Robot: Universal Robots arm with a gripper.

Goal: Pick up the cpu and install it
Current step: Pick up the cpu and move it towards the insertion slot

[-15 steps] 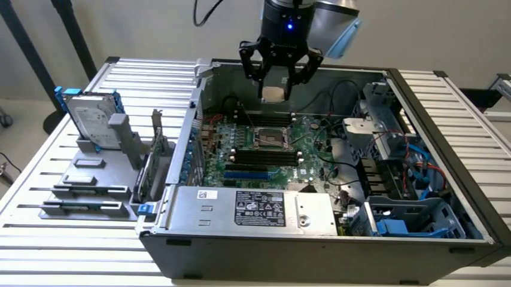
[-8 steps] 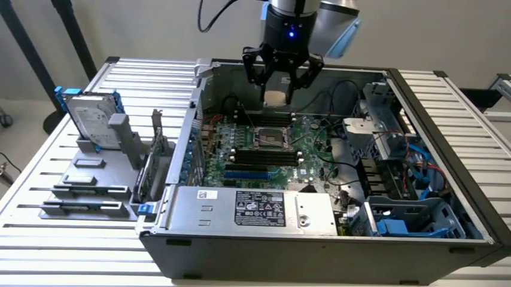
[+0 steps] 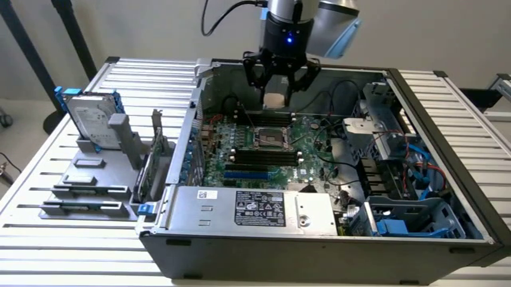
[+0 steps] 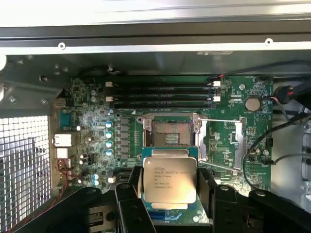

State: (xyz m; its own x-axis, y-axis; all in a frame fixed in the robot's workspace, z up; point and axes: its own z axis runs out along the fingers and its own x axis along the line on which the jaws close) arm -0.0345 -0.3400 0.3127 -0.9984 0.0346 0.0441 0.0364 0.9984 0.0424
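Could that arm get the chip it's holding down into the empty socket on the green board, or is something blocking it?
Probably yes. The fingers hold the cpu over the board, the socket lies uncovered and no cable crosses it; the memory sticks sit beside it.

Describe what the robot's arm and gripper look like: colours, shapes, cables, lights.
The arm is a silver-grey tube with a light blue cap. A black cable loops beside it. The gripper is black, with a round body carrying a small blue light and jointed, angular black fingers.
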